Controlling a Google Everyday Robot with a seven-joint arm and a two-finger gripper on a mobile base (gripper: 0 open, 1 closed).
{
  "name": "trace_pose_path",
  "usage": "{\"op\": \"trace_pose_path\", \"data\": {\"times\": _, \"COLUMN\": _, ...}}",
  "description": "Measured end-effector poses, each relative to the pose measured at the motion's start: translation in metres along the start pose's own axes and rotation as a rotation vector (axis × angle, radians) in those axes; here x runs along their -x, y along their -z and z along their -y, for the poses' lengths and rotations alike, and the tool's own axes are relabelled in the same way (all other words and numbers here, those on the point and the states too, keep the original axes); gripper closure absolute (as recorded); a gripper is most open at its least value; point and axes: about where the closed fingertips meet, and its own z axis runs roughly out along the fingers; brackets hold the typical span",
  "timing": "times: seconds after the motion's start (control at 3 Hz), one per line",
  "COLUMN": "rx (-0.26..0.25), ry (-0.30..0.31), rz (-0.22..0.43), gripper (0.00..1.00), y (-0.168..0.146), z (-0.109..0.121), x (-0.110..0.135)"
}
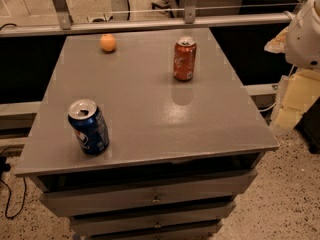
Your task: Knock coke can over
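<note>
The coke can (184, 59), red-orange with white lettering and a silver top, stands upright on the far right part of the grey table top (150, 104). My gripper is in view. It shows with a white rounded part of my arm (304, 34) at the right edge, beyond the table and apart from the can.
A dark blue can (88, 127) stands upright near the table's front left. An orange (108, 43) lies at the far left. Drawers (150, 196) sit under the top. A metal rail (150, 24) runs behind the table. Speckled floor lies to the right.
</note>
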Motion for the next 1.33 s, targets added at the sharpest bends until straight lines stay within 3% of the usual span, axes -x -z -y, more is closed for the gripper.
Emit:
{"op": "trace_pose_path", "data": {"times": 0.33, "rx": -0.004, "ry": 0.001, "rz": 0.008, "gripper": 0.00, "y": 0.000, "z": 0.001, "x": 0.001}}
{"op": "trace_pose_path", "data": {"times": 0.67, "rx": 0.023, "ry": 0.010, "rz": 0.063, "gripper": 0.00, "y": -0.023, "z": 0.011, "x": 0.007}}
{"op": "trace_pose_path", "data": {"times": 1.0, "rx": 0.063, "ry": 0.012, "rz": 0.187, "gripper": 0.00, "y": -0.070, "z": 0.038, "x": 0.021}}
{"op": "trace_pose_path", "data": {"times": 1.33, "rx": 0.091, "ry": 0.013, "rz": 0.353, "gripper": 0.00, "y": -0.113, "z": 0.070, "x": 0.039}}
